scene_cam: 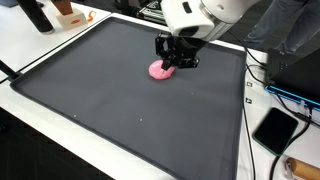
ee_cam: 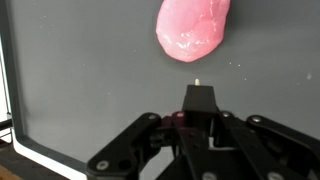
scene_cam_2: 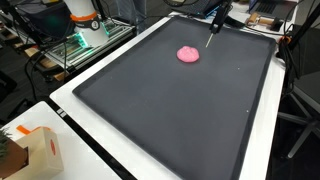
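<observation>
Beside pink blob (scene_cam: 158, 71) on mat (scene_cam: 100, 90) — fingers (scene_cam: 176, 55) pinch thin stick (scene_cam_2: 211, 35); wrist view shows only tip.

Ext. cams high, wrist cam close; all see pink blob (scene_cam: 158, 70).

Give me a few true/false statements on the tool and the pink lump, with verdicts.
1. The pink lump lies on the dark mat. True.
2. The tool is shut on a thin stick. True.
3. The stick's tip is sunk into the lump. False: in the wrist view and in an exterior view, the tip is beside the lump, with mat showing between them.
4. A dark slab lies on the mat next to the lump. False: it lies off the mat, on the white table.
</observation>
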### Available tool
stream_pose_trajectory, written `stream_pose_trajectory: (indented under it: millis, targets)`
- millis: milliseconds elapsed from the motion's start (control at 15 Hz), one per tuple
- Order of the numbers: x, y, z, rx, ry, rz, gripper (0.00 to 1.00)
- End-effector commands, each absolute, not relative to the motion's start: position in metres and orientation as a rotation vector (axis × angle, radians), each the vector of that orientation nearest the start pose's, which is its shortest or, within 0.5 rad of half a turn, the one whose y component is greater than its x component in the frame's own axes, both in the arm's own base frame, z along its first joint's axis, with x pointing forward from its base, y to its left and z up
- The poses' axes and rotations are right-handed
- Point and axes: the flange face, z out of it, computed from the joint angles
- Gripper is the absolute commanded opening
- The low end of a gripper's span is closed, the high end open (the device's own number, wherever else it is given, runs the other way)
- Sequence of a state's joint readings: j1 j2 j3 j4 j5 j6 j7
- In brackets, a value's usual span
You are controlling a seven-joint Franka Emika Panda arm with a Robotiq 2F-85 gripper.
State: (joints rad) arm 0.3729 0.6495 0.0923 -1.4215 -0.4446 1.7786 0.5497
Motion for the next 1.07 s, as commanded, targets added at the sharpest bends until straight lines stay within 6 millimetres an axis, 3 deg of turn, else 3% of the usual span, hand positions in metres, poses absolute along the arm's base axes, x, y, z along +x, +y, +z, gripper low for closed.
stream_pose_trajectory:
  millis: [0, 467, 1000]
  targets:
    - [0.639, 0.237, 0.309, -3.475, -0.057, 0.144, 0.04]
    - [0.638, 0.185, 0.314, -3.33, 0.021, 0.301, 0.04]
    - [0.633, 0.145, 0.305, -3.225, 0.132, 0.439, 0.04]
